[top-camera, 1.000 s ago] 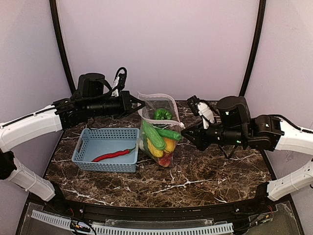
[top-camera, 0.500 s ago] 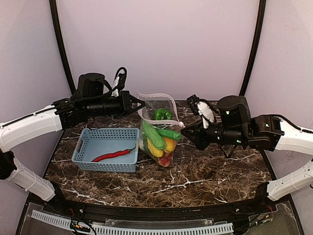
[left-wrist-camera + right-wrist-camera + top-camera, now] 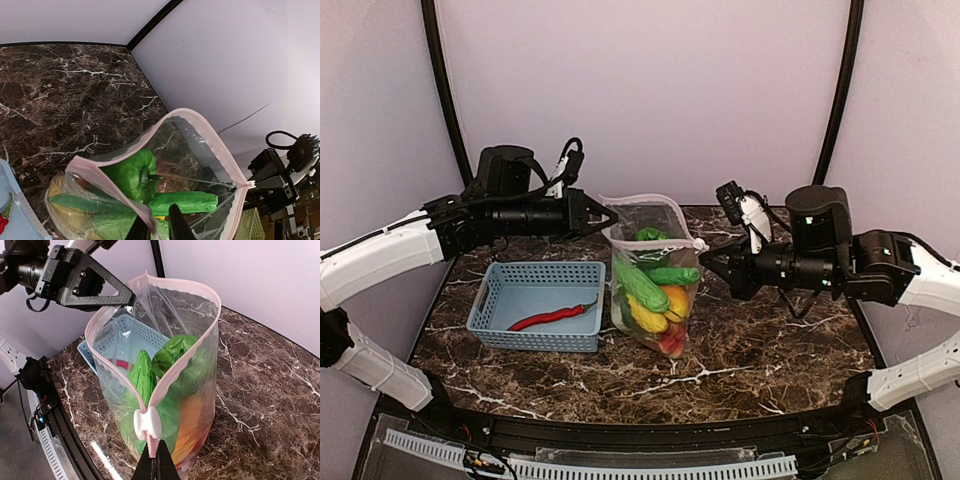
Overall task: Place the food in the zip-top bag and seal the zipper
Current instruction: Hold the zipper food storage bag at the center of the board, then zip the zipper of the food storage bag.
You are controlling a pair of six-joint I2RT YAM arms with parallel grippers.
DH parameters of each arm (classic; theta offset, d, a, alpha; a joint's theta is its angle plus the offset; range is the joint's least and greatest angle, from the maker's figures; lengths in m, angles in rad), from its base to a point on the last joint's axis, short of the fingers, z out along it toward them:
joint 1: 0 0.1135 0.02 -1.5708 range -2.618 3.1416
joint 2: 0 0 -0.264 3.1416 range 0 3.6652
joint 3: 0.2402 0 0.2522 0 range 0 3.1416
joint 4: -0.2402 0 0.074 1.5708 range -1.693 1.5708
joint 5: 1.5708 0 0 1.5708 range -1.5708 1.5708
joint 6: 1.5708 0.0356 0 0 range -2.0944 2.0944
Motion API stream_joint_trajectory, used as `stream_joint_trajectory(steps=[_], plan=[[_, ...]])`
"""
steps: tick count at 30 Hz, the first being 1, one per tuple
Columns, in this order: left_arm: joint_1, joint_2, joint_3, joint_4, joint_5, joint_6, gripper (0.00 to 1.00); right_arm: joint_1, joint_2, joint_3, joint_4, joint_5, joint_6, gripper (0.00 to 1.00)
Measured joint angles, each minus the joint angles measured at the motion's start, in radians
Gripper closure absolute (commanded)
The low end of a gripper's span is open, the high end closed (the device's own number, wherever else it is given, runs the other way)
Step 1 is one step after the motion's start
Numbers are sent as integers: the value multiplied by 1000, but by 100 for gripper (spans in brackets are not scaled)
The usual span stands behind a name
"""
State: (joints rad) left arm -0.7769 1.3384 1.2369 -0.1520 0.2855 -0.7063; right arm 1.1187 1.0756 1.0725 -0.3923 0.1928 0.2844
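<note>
Table [image 3: 750,365]: dark brown marble-pattern top, white veins, slight gloss.
Back panel [image 3: 650,90] behind table: plain pale lilac, matte, evenly lit.
Side panels left of table [image 3: 370,120] and right of table [image 3: 910,120]: same lilac.
Two black curved poles at table's far corners, left pole [image 3: 438,90] and right pole [image 3: 840,90], along panel seams.
Black rim [image 3: 650,428] along table's near edge.
White slotted strip [image 3: 620,467] just below that rim.
Green lattice crate [image 3: 248,225] beyond table's edge, partly seen.
Light soft, diffuse; faint sheen on table top.

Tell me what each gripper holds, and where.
Both hold the zip-top bag by its mouth rim: left gripper at one end, right gripper opposite, just under the white slider.
</note>
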Motion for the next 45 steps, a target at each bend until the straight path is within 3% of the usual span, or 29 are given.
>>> stream_joint_trajectory(steps=[1,4,6,10,17,25,37,45], plan=[[0,-1,8,-8,23,17,71,0,-11,8,-6,-14,-3,100],[-7,-21,20,-32,85,60,40,0,-42,24,-6,-61,-19,100],[-16,-51,23,-63,105,101,30,0,-54,25,-6,-97,-30,100],[-32,-143,38,-159,69,212,23,0,-58,25,-16,-182,-52,100],[-51,-211,140,-236,33,476,24,0,-58,3,-20,-297,-67,100],[-179,39,334,-249,173,747,37,0,-58,1,-21,-330,-67,100],[-239,205,420,-263,307,914,46,0,-51,3,-23,-329,-71,100],[-260,240,433,-302,332,951,59,0,-28,16,-22,-331,-71,100]])
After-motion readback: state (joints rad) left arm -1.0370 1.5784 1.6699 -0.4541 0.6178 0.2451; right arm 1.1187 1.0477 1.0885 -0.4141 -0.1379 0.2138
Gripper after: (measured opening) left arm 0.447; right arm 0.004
